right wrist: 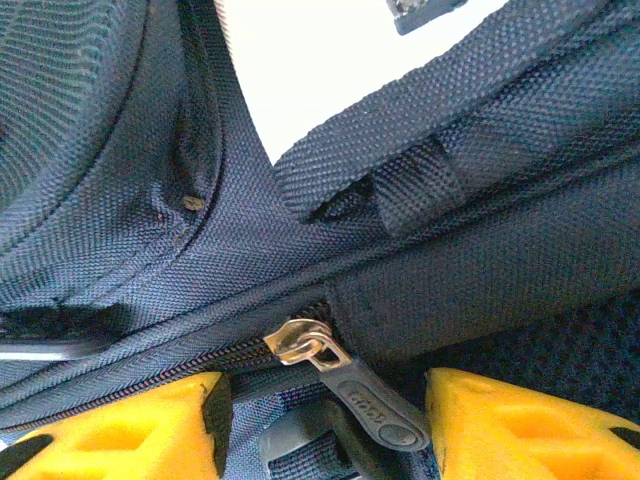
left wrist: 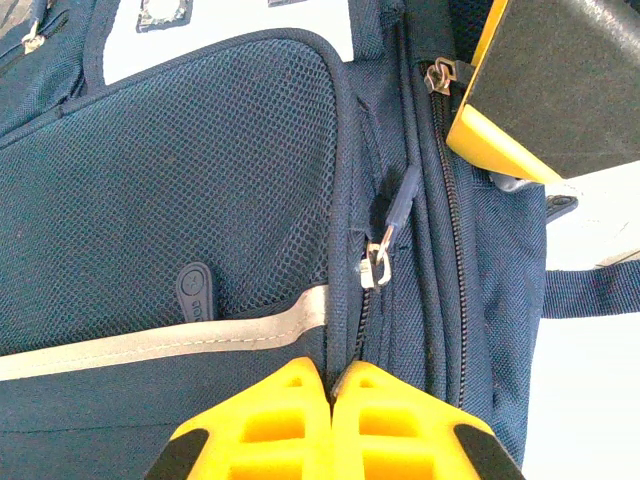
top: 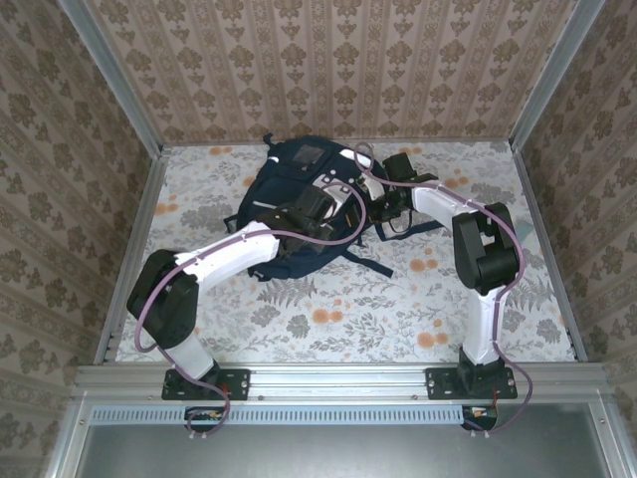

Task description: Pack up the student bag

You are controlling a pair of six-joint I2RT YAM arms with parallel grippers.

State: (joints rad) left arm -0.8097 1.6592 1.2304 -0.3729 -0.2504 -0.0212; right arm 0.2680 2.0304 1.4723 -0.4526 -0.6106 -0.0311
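The student bag (top: 289,184), navy blue, lies at the back middle of the table with both grippers on it. My left gripper (left wrist: 332,385) is shut, its yellow fingertips pinching a fabric ridge of the bag beside a zip, just below a metal slider (left wrist: 375,268) with a blue pull (left wrist: 400,195). A mesh pocket (left wrist: 200,170) and a white reflective stripe (left wrist: 150,345) lie to its left. My right gripper (right wrist: 320,420) stands open against the bag. A metal zip slider (right wrist: 300,343) and its dark rubber pull (right wrist: 375,405) lie between the fingers, touched by neither.
The floral tablecloth (top: 348,309) spreads in front of the bag, and a loose dark strap (top: 370,263) trails over it. Patterned walls (top: 328,70) close the back and sides. A metal rail (top: 338,380) runs along the near edge.
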